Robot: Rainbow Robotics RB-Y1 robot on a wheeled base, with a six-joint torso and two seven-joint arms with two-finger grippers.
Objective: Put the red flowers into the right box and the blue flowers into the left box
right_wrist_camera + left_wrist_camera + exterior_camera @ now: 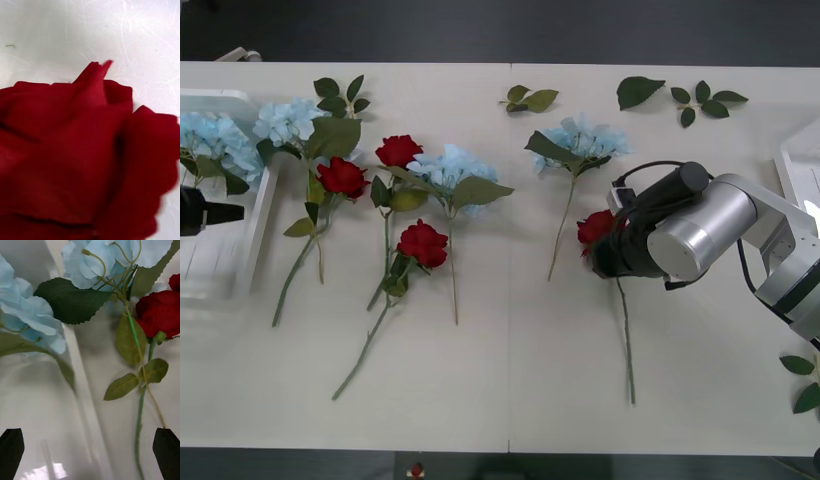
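So the right gripper (605, 250) sits on a deep-red fabric rose (594, 227) (finger state hidden, can't tell); a petal-only pinch probably slips. Left gripper (90, 453) hangs wide open, empty, over the white tray's rim (80, 363).

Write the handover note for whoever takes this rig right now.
Right claw: down at a red rose right of centre; grip cannot be seen.
Left claw: open, over the left box.
Done: one blue flower lies in the left box.
Left: four roses and three blue flowers lie on the table; right box is at the right edge.
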